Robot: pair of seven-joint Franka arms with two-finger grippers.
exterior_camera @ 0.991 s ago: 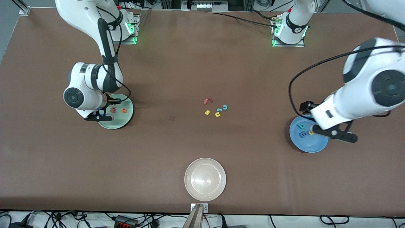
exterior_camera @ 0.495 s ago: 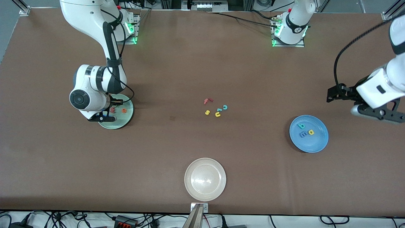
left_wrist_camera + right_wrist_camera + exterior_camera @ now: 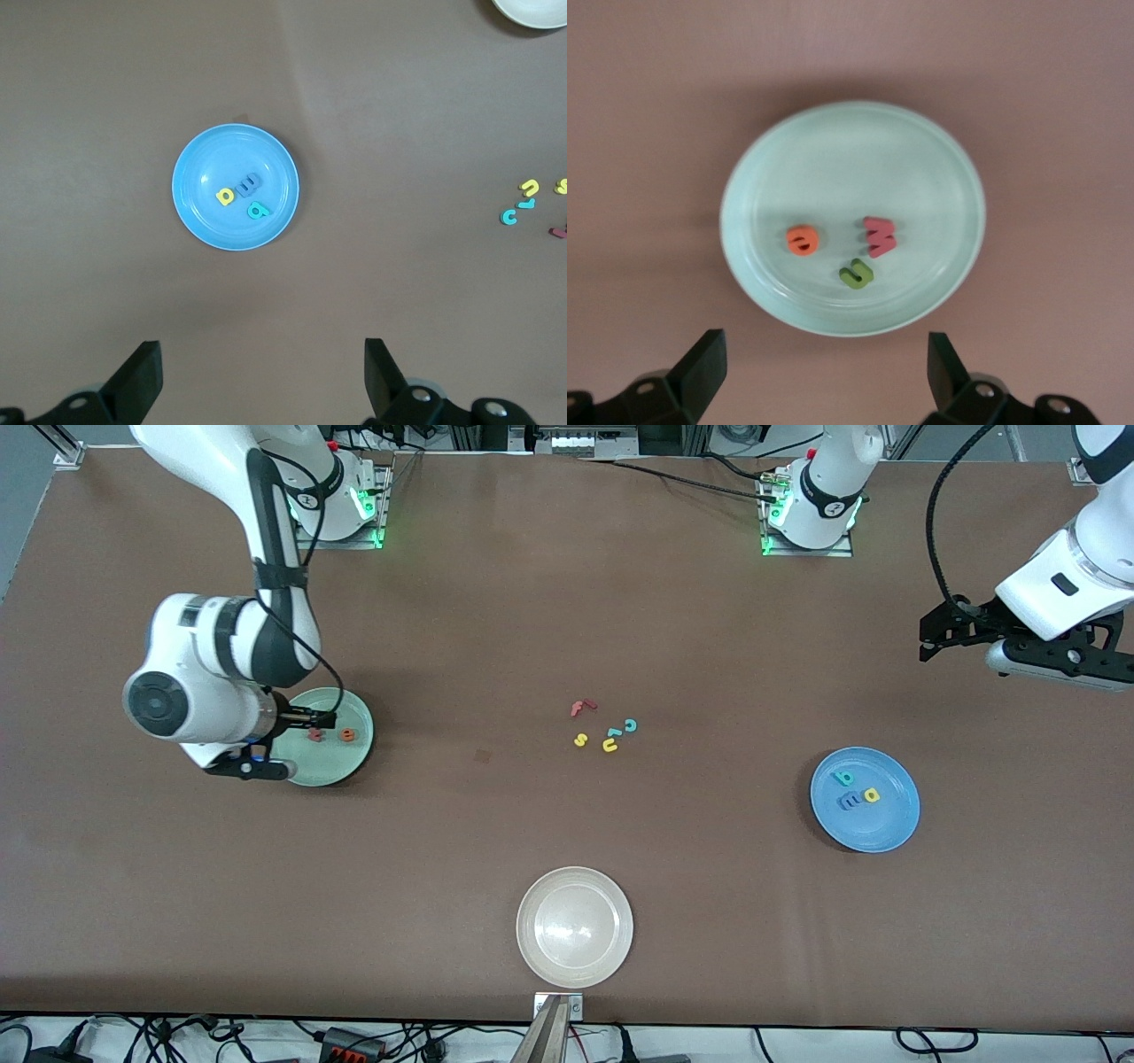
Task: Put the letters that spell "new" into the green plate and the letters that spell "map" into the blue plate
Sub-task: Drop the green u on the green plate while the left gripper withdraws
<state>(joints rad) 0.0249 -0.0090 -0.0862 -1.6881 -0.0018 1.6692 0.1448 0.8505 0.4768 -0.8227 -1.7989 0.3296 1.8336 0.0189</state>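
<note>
The green plate (image 3: 850,142) holds the orange "e" (image 3: 802,240), the red "w" (image 3: 879,236) and the green "n" (image 3: 856,274). In the front view the right arm covers part of this plate (image 3: 341,766) and hides the "n". My right gripper (image 3: 824,350) hangs open and empty above the plate. The blue plate (image 3: 877,828) carries the teal "p" (image 3: 844,778), the dark blue "m" (image 3: 849,801) and the yellow "a" (image 3: 872,795). My left gripper (image 3: 261,354) is open and empty, high over bare table at the left arm's end.
A cream-white plate (image 3: 575,926) stands near the table's front edge. Mid-table lie loose letters: a red "f" (image 3: 581,708), a yellow "s" (image 3: 580,740), a yellow "u" (image 3: 610,745) and a teal "c" (image 3: 631,725).
My right gripper has opened and risen higher above the green plate. The left arm has lifted away from the blue plate toward its base.
</note>
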